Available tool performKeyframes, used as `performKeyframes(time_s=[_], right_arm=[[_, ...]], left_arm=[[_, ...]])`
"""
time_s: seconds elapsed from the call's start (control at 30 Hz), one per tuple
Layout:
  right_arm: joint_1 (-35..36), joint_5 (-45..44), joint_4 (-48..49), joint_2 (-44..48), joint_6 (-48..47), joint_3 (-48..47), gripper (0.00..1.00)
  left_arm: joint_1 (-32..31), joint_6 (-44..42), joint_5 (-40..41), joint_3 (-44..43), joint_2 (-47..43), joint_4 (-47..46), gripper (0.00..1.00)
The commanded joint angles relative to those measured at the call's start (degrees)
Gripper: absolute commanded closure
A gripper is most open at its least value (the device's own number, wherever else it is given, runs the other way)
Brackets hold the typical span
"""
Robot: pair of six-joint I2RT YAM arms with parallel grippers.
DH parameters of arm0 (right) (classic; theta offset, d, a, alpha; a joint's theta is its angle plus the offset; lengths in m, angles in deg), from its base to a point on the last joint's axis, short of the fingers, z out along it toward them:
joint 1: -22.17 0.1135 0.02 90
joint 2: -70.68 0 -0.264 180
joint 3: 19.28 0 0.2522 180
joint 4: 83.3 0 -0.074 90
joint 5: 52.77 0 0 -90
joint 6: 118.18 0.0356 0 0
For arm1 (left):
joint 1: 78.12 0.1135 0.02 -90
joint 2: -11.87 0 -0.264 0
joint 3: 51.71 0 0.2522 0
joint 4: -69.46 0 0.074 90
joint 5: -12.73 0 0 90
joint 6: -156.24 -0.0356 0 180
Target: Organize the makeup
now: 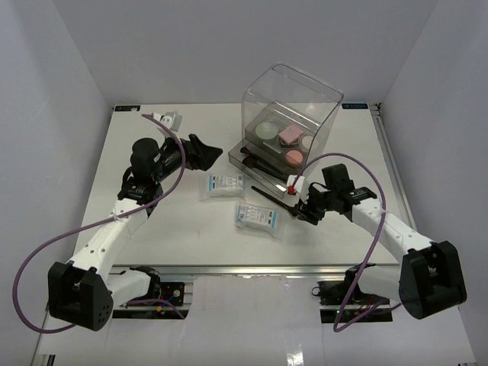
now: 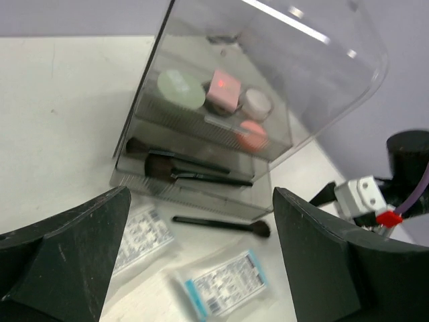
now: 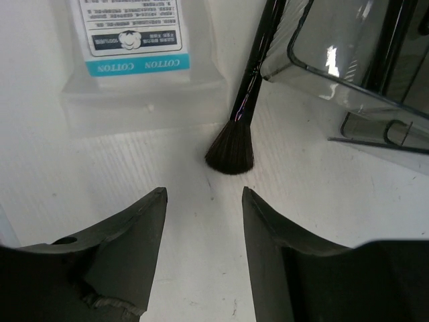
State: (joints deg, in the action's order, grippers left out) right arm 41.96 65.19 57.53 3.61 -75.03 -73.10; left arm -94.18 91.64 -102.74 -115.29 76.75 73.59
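The right tool (image 3: 203, 194) sits closest to the near edge, right of centre, low over the worktop (image 1: 175, 240). Its fingers are parted and grasp nothing. Just ahead of the fingertips is the dark bristle head of a thin black brush (image 3: 244, 87), which lies flat with its handle running toward the left edge. The near sachet (image 1: 258, 217), white with a blue band, lies just beside that handle on its near side.

Further in, around the middle of the worktop, the far sachet (image 1: 226, 185) lies flat, apart from the first. Beyond it, left of centre, the left tool (image 1: 207, 151) hangs above the worktop, released, its fingers spread wide and empty, facing the clear box (image 1: 293, 95).

The box stands toward the far right corner. Its lower grey drawer (image 2: 194, 199) stands open on the side facing the left tool. In it lie a fan-headed brush (image 2: 161, 168) and, just behind, a slim brush (image 2: 177, 156). On the level above, inside the box, sit a pink round puff (image 2: 253, 134), a pale round pad (image 2: 181, 89), a pink square puff (image 2: 224, 87) and a white round pad (image 2: 257, 102).
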Motion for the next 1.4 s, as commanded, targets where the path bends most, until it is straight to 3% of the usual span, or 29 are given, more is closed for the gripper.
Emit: performKeyframes(time_s=[0.0, 0.23, 0.87, 1.13, 1.27, 1.37], right_arm=[[4.33, -9.6, 9.34, -3.13, 3.28, -0.08, 0.47], [6.49, -12.58, 13.63, -9.65, 6.59, -2.66, 0.5], [8.15, -13.2, 16.18, -18.88, 7.03, -3.45, 0.54], [8.16, -13.28, 15.32, -20.02, 6.34, -3.45, 0.69], [8.16, -13.06, 13.61, -20.06, 5.54, -3.7, 0.86], [8.16, -12.25, 11.96, -18.38, 4.55, -3.87, 0.92]], left_arm=[[-0.2, -12.32, -0.03, 3.92, -3.04, 8.99, 0.02], [-0.2, -15.12, 4.37, 10.62, -7.92, 9.3, 0.02], [-0.2, -17.13, 7.98, 11.16, -11.17, 12.27, 0.02], [-0.2, -17.22, 8.34, 11.24, -11.44, 12.19, 0.02], [-0.2, -17.22, 8.33, 11.24, -11.37, 12.27, 0.02], [-0.27, -17.22, 8.36, 11.31, -11.35, 12.27, 0.02]])
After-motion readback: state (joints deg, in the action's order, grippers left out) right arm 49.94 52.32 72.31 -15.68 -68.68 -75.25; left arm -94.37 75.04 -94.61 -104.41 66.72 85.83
